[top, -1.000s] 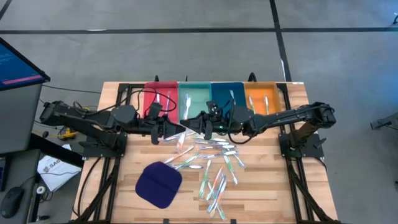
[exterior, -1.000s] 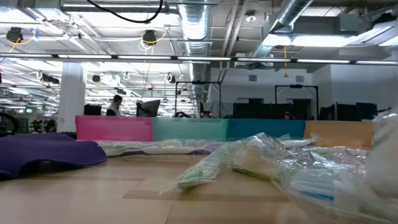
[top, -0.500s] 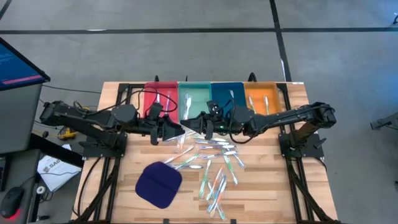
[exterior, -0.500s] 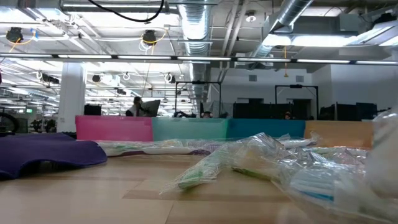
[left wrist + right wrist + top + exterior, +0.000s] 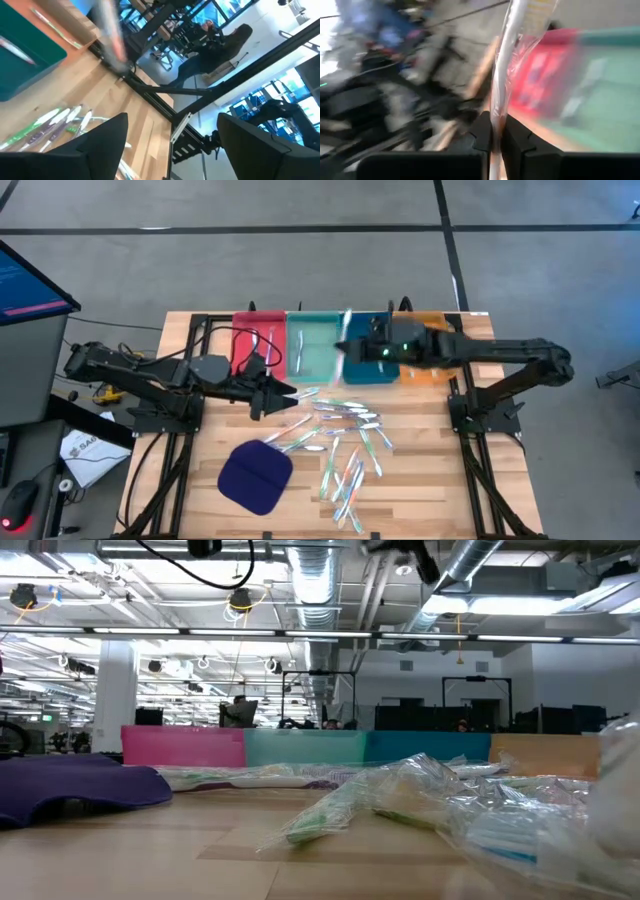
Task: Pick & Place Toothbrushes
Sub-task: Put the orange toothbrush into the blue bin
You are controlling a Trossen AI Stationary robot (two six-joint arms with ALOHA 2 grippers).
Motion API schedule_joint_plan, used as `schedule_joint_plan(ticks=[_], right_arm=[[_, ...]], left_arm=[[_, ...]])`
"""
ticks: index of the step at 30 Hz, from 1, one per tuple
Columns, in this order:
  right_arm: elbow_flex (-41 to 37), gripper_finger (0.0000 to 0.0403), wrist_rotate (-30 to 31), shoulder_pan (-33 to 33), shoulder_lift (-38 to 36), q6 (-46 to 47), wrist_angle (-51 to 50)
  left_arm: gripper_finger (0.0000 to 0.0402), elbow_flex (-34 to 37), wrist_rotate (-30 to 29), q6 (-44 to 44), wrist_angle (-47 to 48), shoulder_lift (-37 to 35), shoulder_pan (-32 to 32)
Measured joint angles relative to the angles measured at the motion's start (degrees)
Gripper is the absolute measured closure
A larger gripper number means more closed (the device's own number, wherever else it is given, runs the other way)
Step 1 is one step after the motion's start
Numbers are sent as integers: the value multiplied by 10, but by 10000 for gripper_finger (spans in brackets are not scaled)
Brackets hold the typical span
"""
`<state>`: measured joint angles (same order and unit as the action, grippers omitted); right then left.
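Many wrapped toothbrushes point(image 5: 345, 435) lie scattered on the wooden table; they also show in the left wrist view point(image 5: 45, 125) and the low view point(image 5: 400, 805). My right gripper point(image 5: 345, 350) point(image 5: 495, 127) hangs above the seam between the teal tray point(image 5: 312, 345) and the blue tray point(image 5: 368, 365), shut on one wrapped toothbrush point(image 5: 346, 328). My left gripper point(image 5: 287, 393) point(image 5: 172, 150) stands open above the table, near the red tray point(image 5: 255, 338), with nothing between its fingers. My right gripper pinches the wrapped toothbrush between its two fingers, near the middle of its length point(image 5: 496, 112). The fingers come from the table's right, slanting a little down, and lie across the brush. The brush is lifted clear, and about half of it stands out past the fingers toward the far edge.
Four trays stand in a row along the far edge: red, teal, blue and orange point(image 5: 425, 345), some with toothbrushes inside. A dark blue cloth pad point(image 5: 255, 477) lies at the near left. A monitor point(image 5: 30, 280) stands beyond the table's left edge.
The two grippers met over the table in front of the teal tray. My left gripper has opened and let go. My right gripper has swung away toward the far right with the toothbrush, which now hangs over the trays.
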<state>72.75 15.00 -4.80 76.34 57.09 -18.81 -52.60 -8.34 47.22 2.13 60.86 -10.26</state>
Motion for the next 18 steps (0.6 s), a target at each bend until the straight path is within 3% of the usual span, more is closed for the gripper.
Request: schedule_joint_plan(ticks=[3, 9, 18], right_arm=[[-1, 388, -13, -51, -9, 1, -78], [-1, 388, -86, -159, 12, -40, -143], [-1, 388, -217, -286, 125, -160, -166]], left_arm=[[104, 0, -9, 1, 0, 0, 0], [105, 0, -60, 2, -1, 0, 0], [105, 0, -98, 2, -6, 0, 31]])
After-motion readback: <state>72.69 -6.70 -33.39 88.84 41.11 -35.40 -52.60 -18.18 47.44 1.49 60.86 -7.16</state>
